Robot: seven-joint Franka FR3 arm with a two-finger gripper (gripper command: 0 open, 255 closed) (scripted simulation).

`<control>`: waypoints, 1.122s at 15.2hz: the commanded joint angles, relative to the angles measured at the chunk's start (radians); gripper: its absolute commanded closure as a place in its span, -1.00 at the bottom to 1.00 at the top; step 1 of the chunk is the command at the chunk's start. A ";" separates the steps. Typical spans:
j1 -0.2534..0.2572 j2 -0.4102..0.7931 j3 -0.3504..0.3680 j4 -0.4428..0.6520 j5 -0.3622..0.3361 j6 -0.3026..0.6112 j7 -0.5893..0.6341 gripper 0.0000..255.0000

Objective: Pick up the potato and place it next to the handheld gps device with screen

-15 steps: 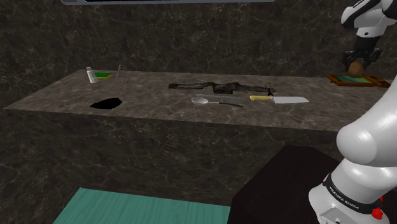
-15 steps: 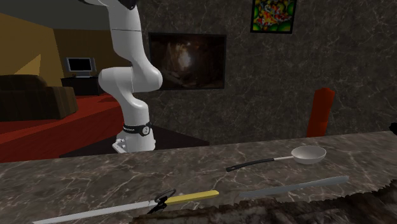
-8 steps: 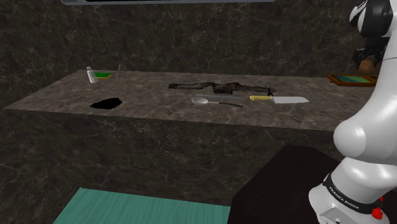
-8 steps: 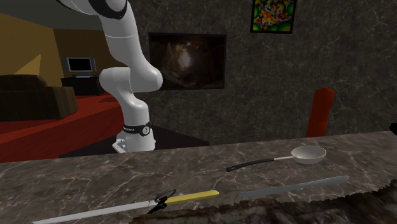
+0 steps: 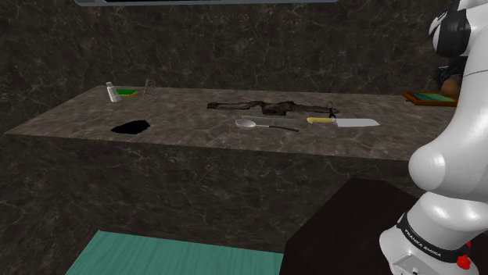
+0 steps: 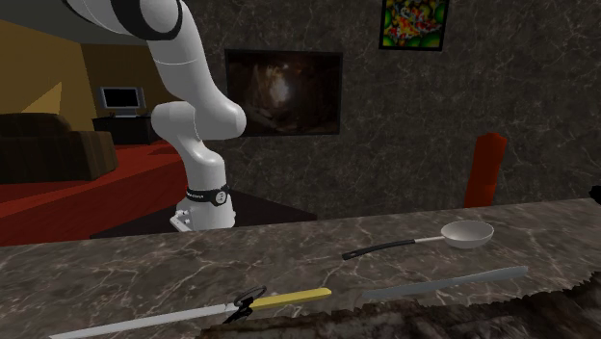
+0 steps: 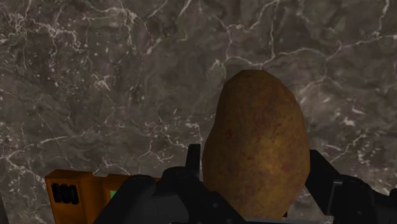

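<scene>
Swung on since 0.5 s ago: white arm (image 5: 457,148), upper link now upright at shoulder view's right edge, covering most of spot where hand + load showed before; in 2nd exterior view, more of top link in frame at upper left. Counter items unmoved. Gripper (image 7: 254,167) clamped on potato (image 7: 257,137): brown, egg-shaped, upright, pinched on both flanks by black fingers (image 7: 193,159), dark marbled counter (image 7: 95,76) behind. Beyond one finger, flat on counter: orange GPS device (image 7: 75,194) w/ green screen, partly hidden by hand body. Shoulder view: same device (image 5: 428,97) near counter's right end, just beside arm. Also on counter, well apart from device: yellow-handled knife (image 5: 344,121), spoon (image 5: 256,123).
</scene>
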 commanded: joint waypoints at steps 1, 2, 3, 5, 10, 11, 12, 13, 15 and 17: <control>0.002 0.004 0.002 -0.022 0.003 0.026 -0.001 1.00; 0.003 0.007 0.003 -0.031 0.004 0.038 -0.001 1.00; 0.003 0.010 0.004 -0.041 0.006 0.049 -0.001 1.00; 0.004 0.016 0.007 -0.059 0.009 0.073 -0.002 1.00; 0.004 0.035 0.014 -0.098 0.020 0.129 -0.004 1.00; 0.004 0.040 0.016 -0.105 0.022 0.140 -0.005 1.00; 0.004 0.044 0.018 -0.112 0.024 0.150 -0.006 1.00; 0.003 0.049 0.019 -0.118 0.027 0.161 -0.006 1.00; 0.002 0.059 0.023 -0.130 0.032 0.182 -0.008 1.00; 0.000 0.070 0.027 -0.141 0.037 0.203 -0.009 1.00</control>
